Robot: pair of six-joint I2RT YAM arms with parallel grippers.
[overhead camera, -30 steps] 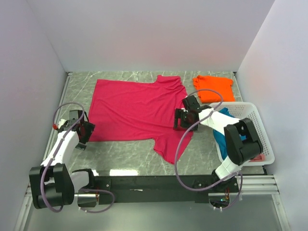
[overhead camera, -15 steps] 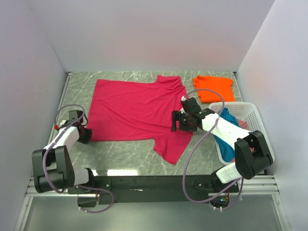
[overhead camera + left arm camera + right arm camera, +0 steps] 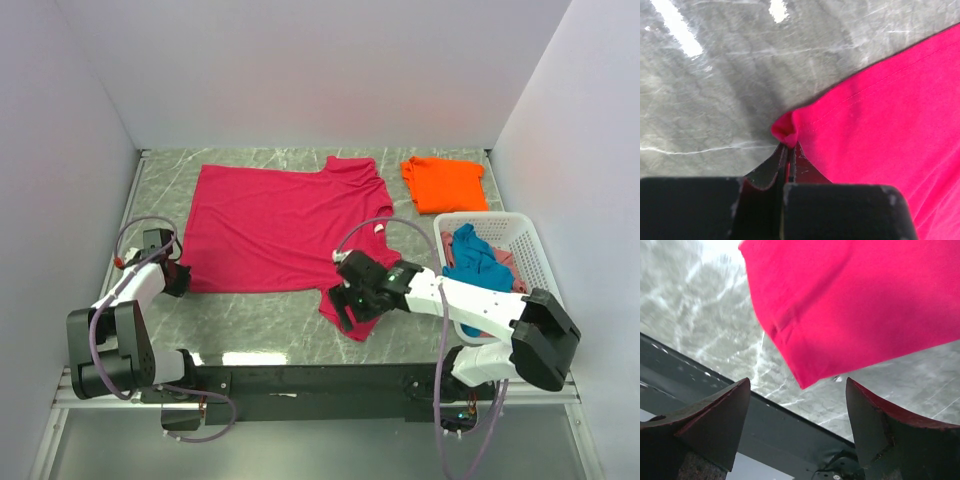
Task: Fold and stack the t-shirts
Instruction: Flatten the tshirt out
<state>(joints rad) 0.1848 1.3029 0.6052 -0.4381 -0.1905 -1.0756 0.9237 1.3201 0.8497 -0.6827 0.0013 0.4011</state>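
Grey marbled tabletop (image 3: 250, 320) fills my overhead view, boxed in by plain white walls (image 3: 300, 70) on three sides. Spread flat across the middle of it is the crimson t-shirt (image 3: 270, 230), its collar toward the right, one sleeve pointing at the far wall and the other reaching toward the near edge. Beyond it, in the far right corner, the orange t-shirt (image 3: 443, 184) lies folded into a neat square, apart from the crimson one. Just nearer than that sits the white lattice basket (image 3: 535, 290), with a crumpled teal t-shirt (image 3: 470, 255) heaped inside and a bit of pink cloth (image 3: 508, 262) showing beside it. My left gripper (image 3: 178, 278) is down at the near left corner of the crimson hem, and on the left wrist camera I can see its fingers (image 3: 795, 160) clenched tight on that corner, a small pinch of red fabric bunched up just past the tips while the rest of the hem lies flat on the marble. My right gripper (image 3: 345, 300) hangs over the near sleeve; on its wrist camera the two fingers (image 3: 720, 415) stand spread wide, grasping nothing, with the pointed end of the sleeve lying on the table in the gap between them. Below that sleeve end I see the black rail (image 3: 765, 425) along the table's near edge.
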